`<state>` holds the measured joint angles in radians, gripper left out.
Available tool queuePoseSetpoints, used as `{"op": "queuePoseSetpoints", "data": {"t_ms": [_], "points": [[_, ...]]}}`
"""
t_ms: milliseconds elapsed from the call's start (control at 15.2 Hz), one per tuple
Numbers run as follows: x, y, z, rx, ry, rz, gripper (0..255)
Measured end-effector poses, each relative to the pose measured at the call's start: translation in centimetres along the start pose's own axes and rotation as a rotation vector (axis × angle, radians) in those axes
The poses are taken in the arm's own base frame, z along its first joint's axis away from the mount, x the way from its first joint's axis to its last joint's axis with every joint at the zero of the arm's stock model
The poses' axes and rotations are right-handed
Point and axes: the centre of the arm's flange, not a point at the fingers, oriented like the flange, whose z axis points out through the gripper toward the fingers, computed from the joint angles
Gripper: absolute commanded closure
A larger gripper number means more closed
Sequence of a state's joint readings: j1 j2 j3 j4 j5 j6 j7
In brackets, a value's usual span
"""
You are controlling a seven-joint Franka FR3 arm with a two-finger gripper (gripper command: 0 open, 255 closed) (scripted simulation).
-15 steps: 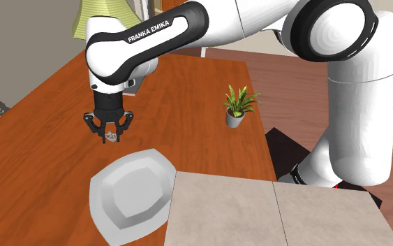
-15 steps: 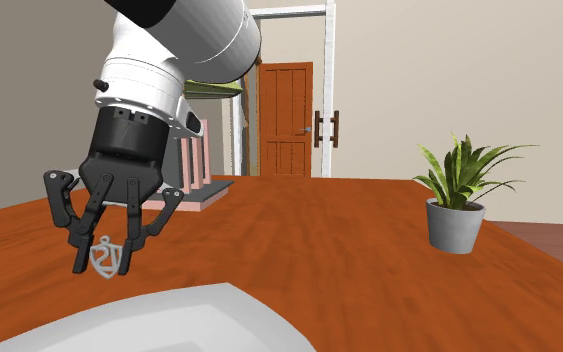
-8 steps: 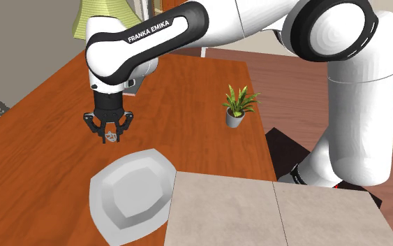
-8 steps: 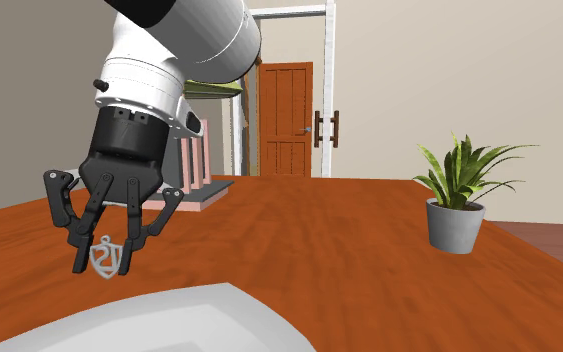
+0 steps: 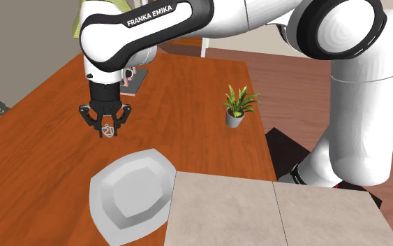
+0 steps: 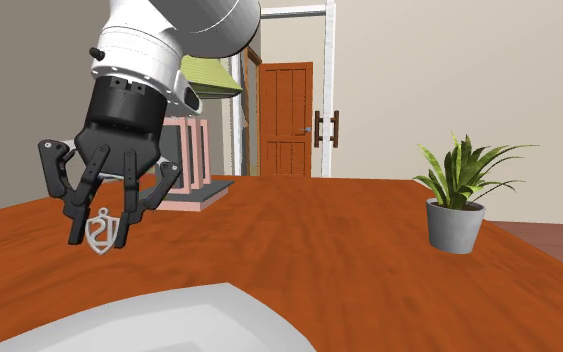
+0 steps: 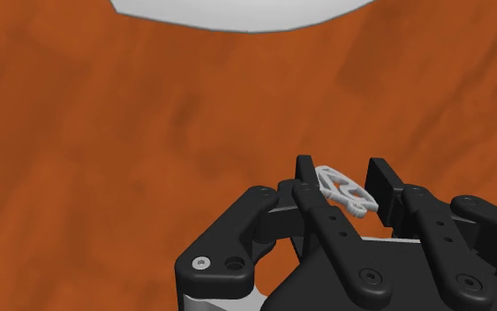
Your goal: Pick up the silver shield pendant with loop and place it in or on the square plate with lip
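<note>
**Pendant pinched, plate at five o'clock**

The reddish-brown tabletop [image 5: 41, 140] carries the pale square plate [image 5: 132, 196]. In the shoulder view the plate lies at about five o'clock from the hand [image 6: 97, 240], near but apart. The hand's fingers pinch the small silver shield pendant [image 6: 102, 232], which seems clear of the wood. The carry should head that way.

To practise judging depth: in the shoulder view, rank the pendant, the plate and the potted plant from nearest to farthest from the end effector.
1. The pendant: clasped in the end effector.
2. The plate: just below it, toward the shoulder view's lower right.
3. The potted plant: far toward that view's right.
</note>
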<state>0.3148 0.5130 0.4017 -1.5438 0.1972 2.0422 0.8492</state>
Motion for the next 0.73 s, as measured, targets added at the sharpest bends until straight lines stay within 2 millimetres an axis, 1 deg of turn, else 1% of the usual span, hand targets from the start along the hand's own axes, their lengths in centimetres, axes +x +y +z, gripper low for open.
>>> {"op": "queuePoseSetpoints", "data": {"t_ms": [660, 726], "points": [[-1.3, -1.2, -5.0, 0.000, 0.000, 0.000, 255], [-2.0, -1.0, -5.0, 0.000, 0.000, 0.000, 255]]}}
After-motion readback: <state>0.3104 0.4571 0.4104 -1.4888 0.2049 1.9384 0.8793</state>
